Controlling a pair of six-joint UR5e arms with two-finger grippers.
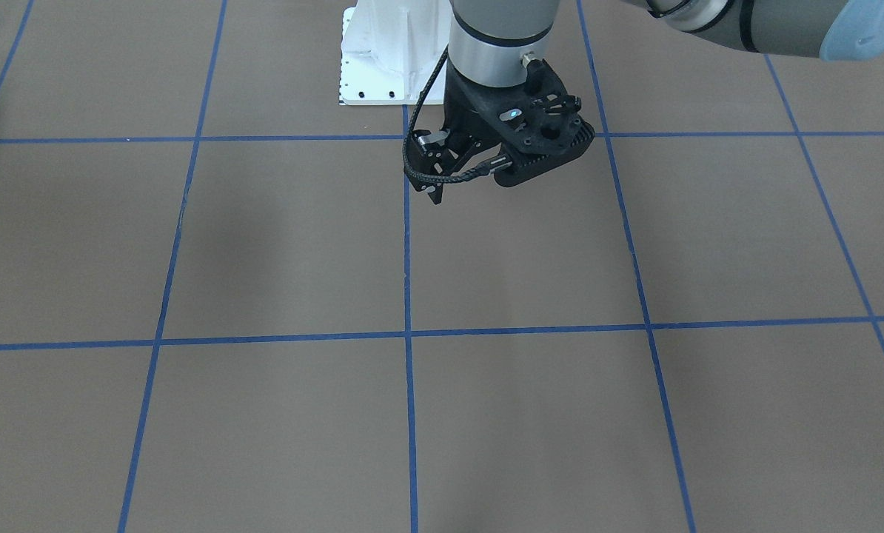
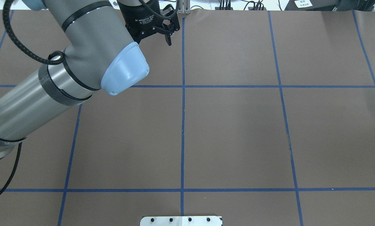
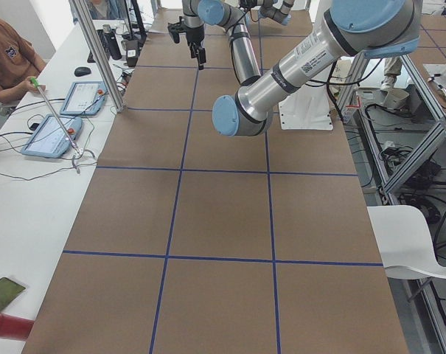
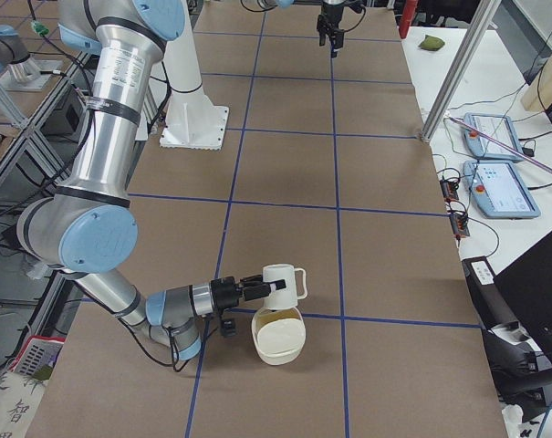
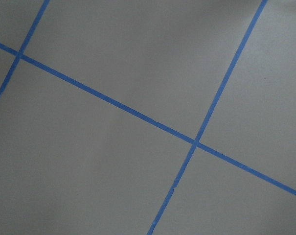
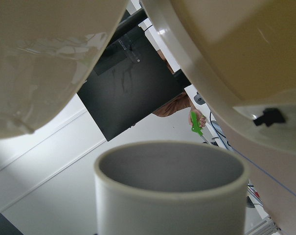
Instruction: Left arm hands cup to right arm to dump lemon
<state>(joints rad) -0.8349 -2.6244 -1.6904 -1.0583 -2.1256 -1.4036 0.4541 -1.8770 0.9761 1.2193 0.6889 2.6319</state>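
- The cup (image 4: 285,285) is tipped mouth down, low at about 6 o'clock in the right-end view. Its handle points to 3 o'clock, and the right wrist view shows its grey inside.
- The right gripper (image 4: 265,288) meets the cup's side from 9 o'clock. Its fingers pinch the cup.
- A cream bowl (image 4: 277,349) sits just at the cup's 6 o'clock. A yellowish patch (image 4: 274,318) lies inside the bowl, too small to identify.
- The left gripper (image 2: 171,34) is well apart from the cup, at 12 o'clock in the right-end view. It is released, fingers spread on nothing, above the brown table (image 2: 237,131).
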